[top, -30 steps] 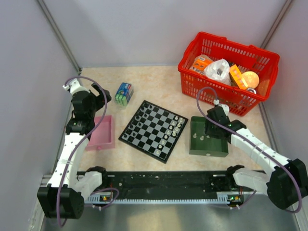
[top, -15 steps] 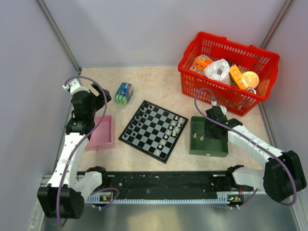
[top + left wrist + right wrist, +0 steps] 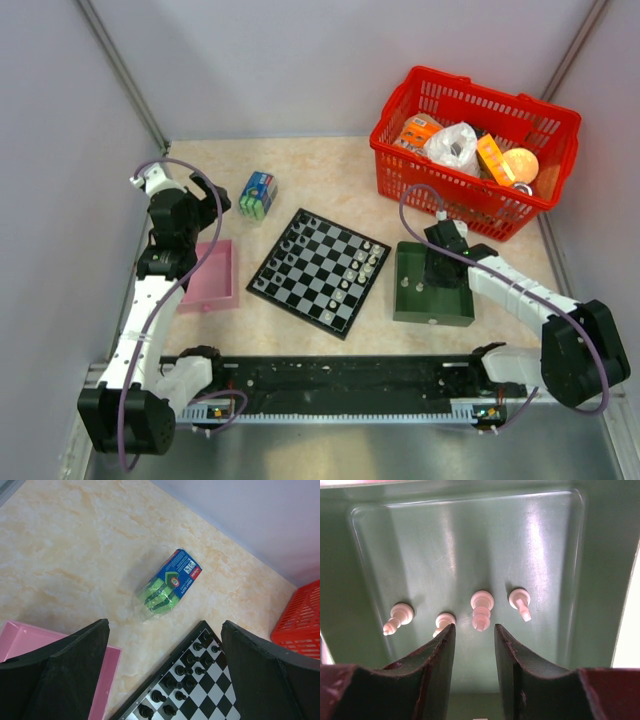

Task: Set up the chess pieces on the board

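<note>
4 chess pieces [image 3: 482,610] lie in the green tray [image 3: 470,540] under the parted right gripper [image 3: 474,628].

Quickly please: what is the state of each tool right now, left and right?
Left tool: open wide, holding nothing.
Right tool: open with a narrow gap, holding nothing, above pale chess pieces in the green tray.

In the left wrist view the board [image 3: 200,690] runs off the bottom edge, the pink tray [image 3: 20,637] off the left, the basket [image 3: 300,615] off the right. The right hand [image 3: 474,629] covers part of one pale piece [image 3: 443,620]. From above, the pieces [image 3: 362,266] are too small to tell apart.
</note>
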